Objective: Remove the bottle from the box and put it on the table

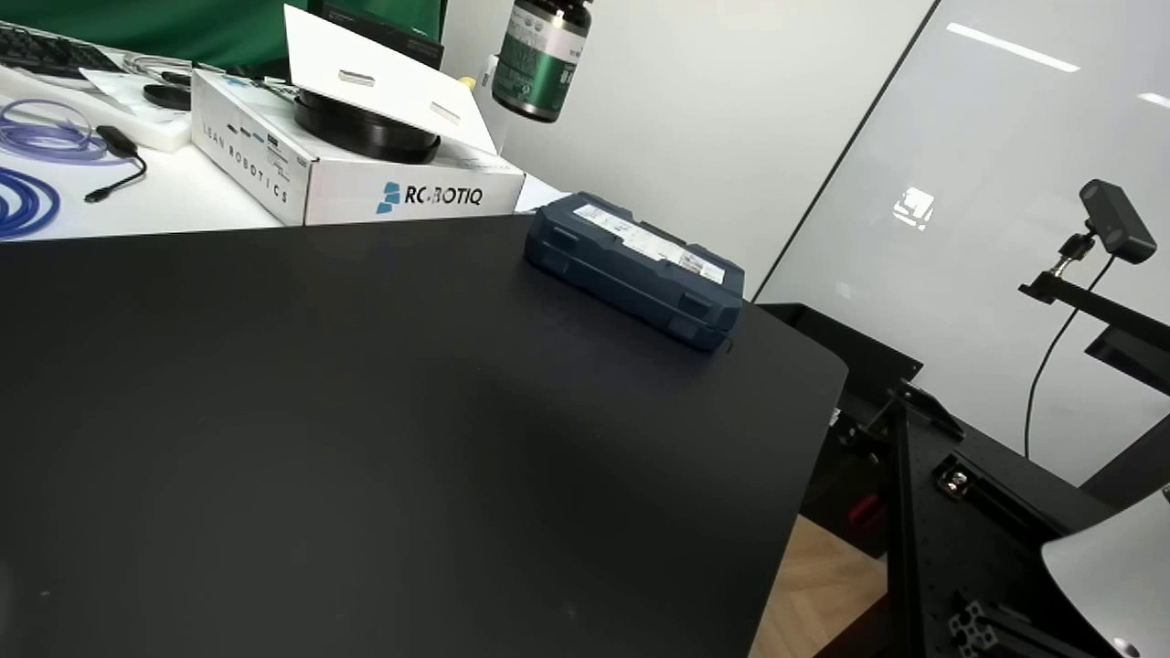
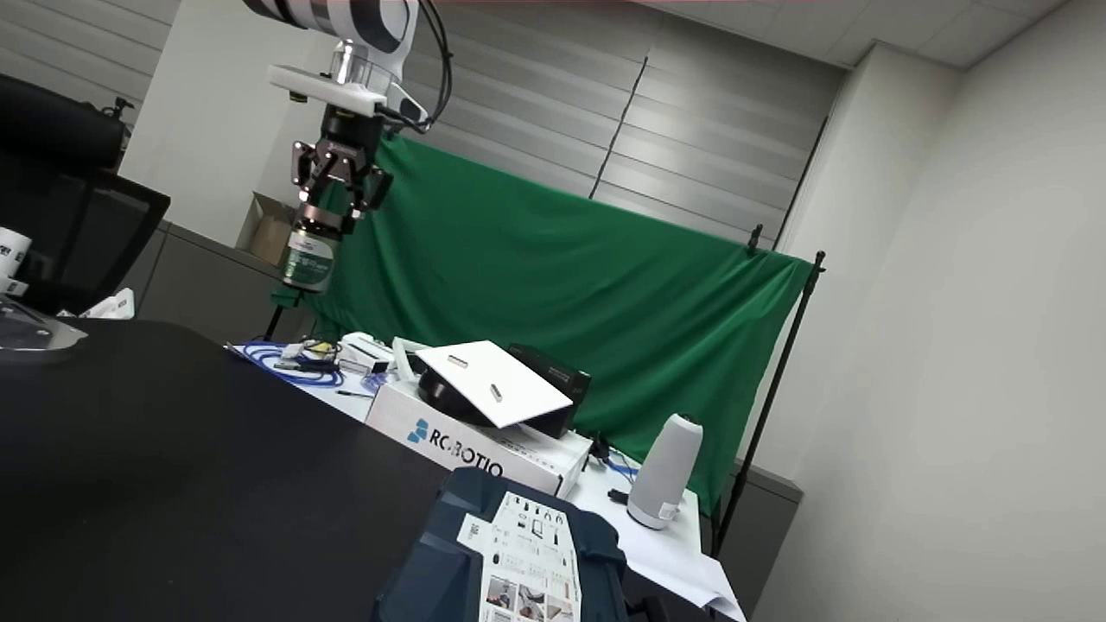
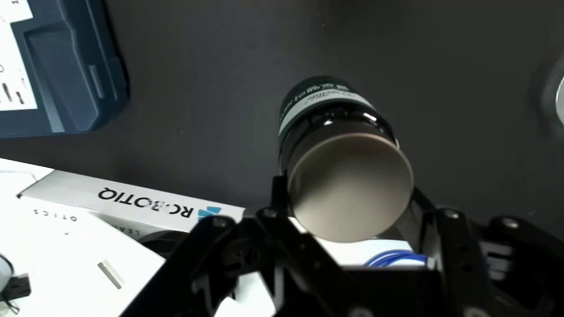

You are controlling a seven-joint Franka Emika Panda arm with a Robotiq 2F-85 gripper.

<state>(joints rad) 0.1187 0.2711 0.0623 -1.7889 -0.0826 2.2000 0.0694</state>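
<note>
High up, the bottle (image 1: 541, 59) hangs above the tabletop (image 1: 384, 411), navy box (image 1: 635, 270) to its right in both exterior views; the end effector (image 2: 328, 218) grips its cap (image 3: 350, 187), presumably so the base (image 1: 528, 108) lands first.

From six o'clock the gripper (image 3: 351, 194) clasps the bottle (image 3: 341, 154) by its cap (image 3: 351, 187) — just off centre toward three, above the black table (image 3: 211, 110). The navy box (image 3: 66, 70) lies at ten o'clock; between eight and nine the white cardboard box (image 3: 145, 202) reads ROBOTIQ upside down, and a white panel (image 3: 83, 264) lies at eight. Blue cable (image 3: 392, 257) curves between four and five — and a cropped shiny edge (image 3: 559, 100) sits near three.
</note>
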